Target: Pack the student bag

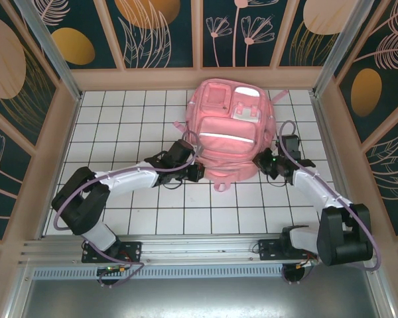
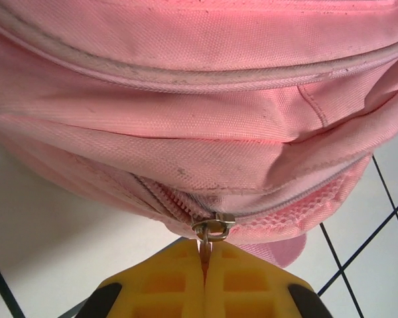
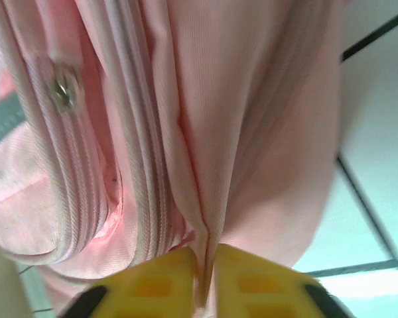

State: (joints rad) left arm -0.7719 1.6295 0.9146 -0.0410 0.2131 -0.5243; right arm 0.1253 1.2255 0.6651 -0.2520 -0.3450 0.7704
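Centrally, pink student bag (image 1: 229,132), left claw (image 2: 204,262) clamped on its zipper pull (image 2: 211,228), right claw (image 3: 205,265) pinching its fabric

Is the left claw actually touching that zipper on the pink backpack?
Touching. The left wrist view shows the left gripper pinched shut on the zipper pull of the student bag, with no gap.

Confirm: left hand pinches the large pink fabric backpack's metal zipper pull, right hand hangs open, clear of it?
Wrong on the right hand: the right wrist view shows it closed on a fold of the large pink fabric backpack. The left hand does pinch the metal zipper pull.
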